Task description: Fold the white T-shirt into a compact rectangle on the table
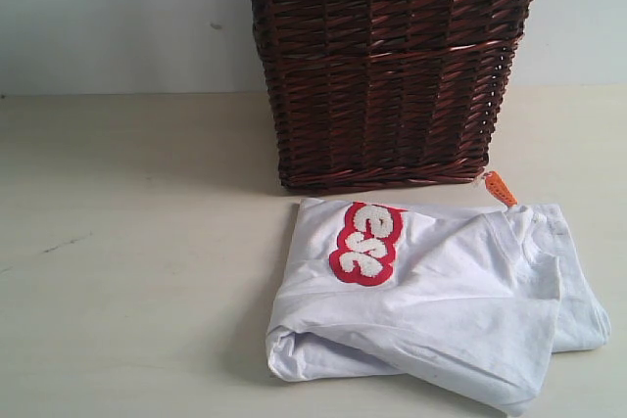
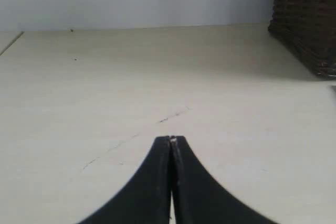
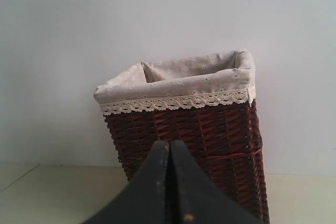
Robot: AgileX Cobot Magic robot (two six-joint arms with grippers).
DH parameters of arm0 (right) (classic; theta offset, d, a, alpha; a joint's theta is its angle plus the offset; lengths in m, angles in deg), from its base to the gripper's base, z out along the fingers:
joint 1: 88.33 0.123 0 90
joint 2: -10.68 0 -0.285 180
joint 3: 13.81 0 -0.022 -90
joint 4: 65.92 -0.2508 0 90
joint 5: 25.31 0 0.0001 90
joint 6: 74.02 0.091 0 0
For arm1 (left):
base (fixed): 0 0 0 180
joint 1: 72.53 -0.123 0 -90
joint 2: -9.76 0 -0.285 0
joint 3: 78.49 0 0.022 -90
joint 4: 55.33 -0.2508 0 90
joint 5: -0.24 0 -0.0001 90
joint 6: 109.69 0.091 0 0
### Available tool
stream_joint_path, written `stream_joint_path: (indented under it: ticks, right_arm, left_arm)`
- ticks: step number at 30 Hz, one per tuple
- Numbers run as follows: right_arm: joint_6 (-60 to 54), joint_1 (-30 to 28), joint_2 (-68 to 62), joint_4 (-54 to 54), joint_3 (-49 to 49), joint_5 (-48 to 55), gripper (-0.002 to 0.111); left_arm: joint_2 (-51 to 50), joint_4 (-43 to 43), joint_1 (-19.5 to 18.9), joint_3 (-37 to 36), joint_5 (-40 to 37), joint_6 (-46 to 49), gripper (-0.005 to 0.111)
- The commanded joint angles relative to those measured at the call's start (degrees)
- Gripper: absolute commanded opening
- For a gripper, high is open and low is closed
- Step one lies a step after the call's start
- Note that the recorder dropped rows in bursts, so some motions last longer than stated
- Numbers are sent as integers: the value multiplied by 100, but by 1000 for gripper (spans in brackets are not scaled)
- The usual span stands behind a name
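- The left gripper [image 2: 171,140] shows two matte black fingers [image 2: 152,182], each broad at the base and sweeping in a smooth curve to a narrow tip.
- A small pale fleck [image 2: 172,139] sits at those tips.
- The right gripper [image 3: 169,142] has the same black, flared fingers [image 3: 152,182], with a faintly dusty grey sheen.
- A small tan speck [image 3: 185,217] marks one right finger towards its base.

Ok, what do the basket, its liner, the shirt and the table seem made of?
The basket: dark brown woven wicker, glossy strands. Its liner: pale printed cloth, probably cotton, with a cream lace edge. The white T-shirt: soft matte knit, likely cotton, judging by its limp folds; its lettering looks fuzzy, like chenille. The table: smooth pale beige, maybe laminate, faintly scuffed.
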Motion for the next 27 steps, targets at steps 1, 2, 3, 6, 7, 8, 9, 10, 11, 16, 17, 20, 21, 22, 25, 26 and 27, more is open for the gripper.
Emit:
stream_joint_path:
  ticks: [1,2,3,6,7,8,9,10,11,16,17,20,21,22,25,26,27]
  right_arm:
    - [-42,16,8,11,44,11,0]
    - [-42,16,8,11,44,11,0]
    - [-42,16,8,11,44,11,0]
    - [-42,16,8,11,44,11,0]
    - [-42,16,8,0,44,11,0]
    - [-42,16,8,0,44,11,0]
    - [-42,16,8,0,44,11,0]
    - [-42,16,8,0,44,11,0]
    - [-42,16,8,0,44,11,0]
    - [-42,16,8,0,44,11,0]
    - [-42,16,8,0,44,11,0]
    - [-42,16,8,0,44,11,0]
    - [-42,16,8,0,44,11,0]
    - [-42,16,8,0,44,11,0]
    - [-42,16,8,0,44,11,0]
    - [-57,16,8,0,44,11,0]
    - [-165,16,8,88,44,11,0]
  left_arm:
    - [37,67,-8,3,35,-24,0]
    - [37,67,-8,3,35,-24,0]
    - [37,67,-8,3,35,-24,0]
    - [37,67,-8,3,35,-24,0]
    - [37,67,-8,3,35,-24,0]
    - [37,67,-8,3,35,-24,0]
    - [37,67,-8,3,35,-24,0]
    - [37,67,-8,3,35,-24,0]
    - [37,67,-8,3,35,-24,0]
    - [37,67,-8,3,35,-24,0]
    - [37,67,-8,3,35,-24,0]
    - [37,67,-8,3,35,-24,0]
    - [37,67,-8,3,35,-24,0]
    - [37,67,-8,3,35,-24,0]
    - [37,67,-8,3,35,-24,0]
    - [37,67,-8,3,35,-24,0]
    - [37,67,-8,3,35,-12,0]
